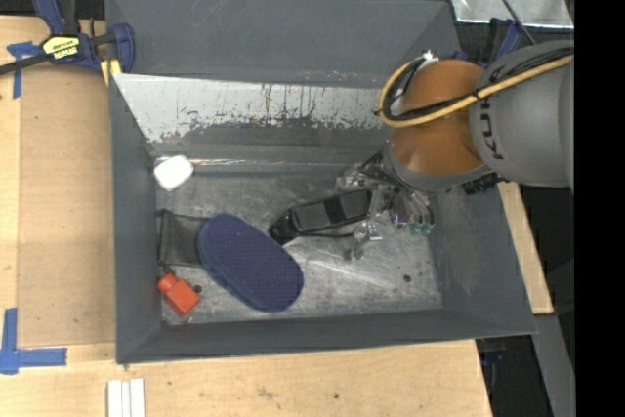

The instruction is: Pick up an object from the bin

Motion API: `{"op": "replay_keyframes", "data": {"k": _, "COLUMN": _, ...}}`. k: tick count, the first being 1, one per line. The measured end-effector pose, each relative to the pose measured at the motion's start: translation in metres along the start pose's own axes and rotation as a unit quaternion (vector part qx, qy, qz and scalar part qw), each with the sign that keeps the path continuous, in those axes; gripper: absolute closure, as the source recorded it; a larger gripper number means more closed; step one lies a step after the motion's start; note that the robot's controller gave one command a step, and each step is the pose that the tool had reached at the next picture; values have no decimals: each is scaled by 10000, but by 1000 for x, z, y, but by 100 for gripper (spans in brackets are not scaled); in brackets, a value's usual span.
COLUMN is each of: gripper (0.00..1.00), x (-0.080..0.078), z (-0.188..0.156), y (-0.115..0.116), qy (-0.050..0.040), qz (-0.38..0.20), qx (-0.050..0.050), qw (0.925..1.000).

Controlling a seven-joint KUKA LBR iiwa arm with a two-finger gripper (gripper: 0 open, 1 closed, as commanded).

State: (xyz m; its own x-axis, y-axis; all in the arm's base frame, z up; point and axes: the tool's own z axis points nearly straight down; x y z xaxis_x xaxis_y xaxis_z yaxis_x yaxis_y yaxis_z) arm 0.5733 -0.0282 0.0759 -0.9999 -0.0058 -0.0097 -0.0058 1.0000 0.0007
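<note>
Camera view, from the near edge of the bin (293,339) back: in the near left corner of the floor, small orange block (178,294). Just beside it, toward the middle, dark blue oval pad (250,263), lying flat and partly over a dark flat piece (176,234) by the left wall. Farther in, about mid-floor, black elongated gadget (317,214), slanting away toward the right, its right end meeting the gripper (379,218). Gripper down at that end, nearer the right wall; cannot tell whether claw is apart or clamped. Farthest, toward the far left corner, white lump (173,173), well apart from the rest.
</note>
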Motion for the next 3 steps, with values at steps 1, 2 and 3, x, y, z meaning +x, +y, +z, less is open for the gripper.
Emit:
{"op": "replay_keyframes", "data": {"k": 1, "gripper": 100, "x": -2, "z": -2, "y": -3, "qy": -26, "qz": 2, "qx": 9, "qw": 10000}}
{"op": "replay_keyframes", "data": {"k": 2, "gripper": 100, "x": -2, "z": -120, "y": -3, "qy": 28, "qz": -49, "qx": 10, "qw": 10000}}
{"op": "replay_keyframes", "data": {"k": 3, "gripper": 100, "x": 19, "z": -257, "y": 80, "qy": 37, "qz": -2071, "qx": -9, "qw": 9783}}
